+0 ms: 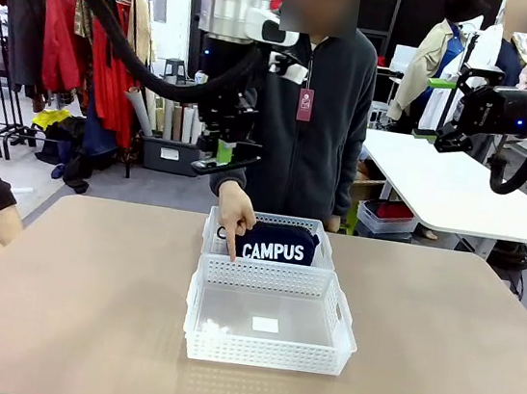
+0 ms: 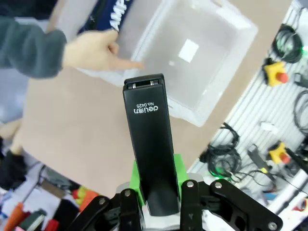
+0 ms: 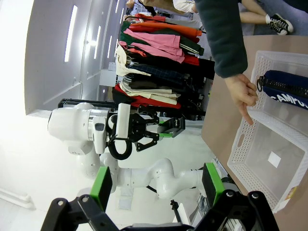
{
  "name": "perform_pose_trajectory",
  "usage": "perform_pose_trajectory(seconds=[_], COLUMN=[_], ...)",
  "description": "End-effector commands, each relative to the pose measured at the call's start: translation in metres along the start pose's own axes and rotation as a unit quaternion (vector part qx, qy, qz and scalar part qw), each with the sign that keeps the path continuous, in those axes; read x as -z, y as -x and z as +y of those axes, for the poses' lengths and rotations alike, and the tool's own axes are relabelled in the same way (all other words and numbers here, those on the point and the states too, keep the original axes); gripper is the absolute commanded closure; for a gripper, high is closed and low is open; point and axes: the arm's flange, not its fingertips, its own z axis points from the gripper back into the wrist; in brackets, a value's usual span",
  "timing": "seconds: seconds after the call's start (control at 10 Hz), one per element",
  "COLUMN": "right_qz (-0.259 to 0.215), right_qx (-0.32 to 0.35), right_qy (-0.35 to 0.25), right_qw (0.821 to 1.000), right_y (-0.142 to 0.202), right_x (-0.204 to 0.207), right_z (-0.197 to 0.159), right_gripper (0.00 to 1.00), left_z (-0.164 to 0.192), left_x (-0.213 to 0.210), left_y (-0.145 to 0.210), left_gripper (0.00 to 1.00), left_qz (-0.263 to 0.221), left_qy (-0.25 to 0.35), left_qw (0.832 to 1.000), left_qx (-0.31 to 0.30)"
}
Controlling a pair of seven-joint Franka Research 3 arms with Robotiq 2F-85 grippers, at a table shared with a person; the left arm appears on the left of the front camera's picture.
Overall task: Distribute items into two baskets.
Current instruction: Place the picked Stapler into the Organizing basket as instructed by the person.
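My left gripper [image 1: 227, 150] hangs high above the far side of the table, shut on the black stapler [image 1: 239, 165]. In the left wrist view the stapler [image 2: 149, 144] stands between the green pads [image 2: 179, 169] of the left gripper [image 2: 156, 190]. Below it lie two white baskets. The near basket [image 1: 262, 354] holds nothing but a small label. The far basket [image 1: 327, 252] holds the navy "CAMPUS" pouch [image 1: 276, 247]. A person's hand [image 1: 234, 217] points a finger down at the near basket's far rim. My right gripper [image 1: 433, 108] is open, raised at the right, with nothing between its fingers [image 3: 210, 180].
The person in a dark fleece stands at the table's far edge, right behind the baskets. Bare tan tabletop [image 1: 66, 297] spreads to both sides of the baskets. A white table [image 1: 458, 194] stands beyond at the right, and clothes racks [image 1: 70, 45] at the back left.
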Motion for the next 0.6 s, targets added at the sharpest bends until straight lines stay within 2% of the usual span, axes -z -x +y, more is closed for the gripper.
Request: perform_pose_trajectory(seconds=[0.0,0.2,0.3,0.4,0.5], right_qz=[-0.001,-0.001,-0.001,-0.001,-0.001], right_qx=[-0.002,-0.002,-0.002,-0.002,-0.002], right_qy=[-0.002,-0.002,-0.002,-0.002,-0.002], right_qw=[1.0,1.0,1.0,1.0,1.0], right_y=[0.001,0.001,0.001,0.001,0.001], right_x=[0.0,0.0,0.0,0.0,0.0], right_z=[0.002,0.002,0.002,0.002,0.002], right_gripper=[0.0,0.0,0.0,0.0,0.0], left_z=[-0.008,-0.014,-0.011,-0.019,-0.019], left_x=[0.002,0.002,-0.001,-0.004,-0.004], left_y=[-0.001,-0.005,-0.007,-0.015,-0.015], left_gripper=[1.0,1.0,1.0,1.0,1.0], left_qz=[-0.041,-0.041,-0.038,-0.035,-0.035], left_qy=[-0.012,0.004,0.019,-0.01,-0.01], left_qw=[0.997,0.994,0.996,0.996,0.996], left_qx=[0.071,0.1,0.079,0.082,0.082])
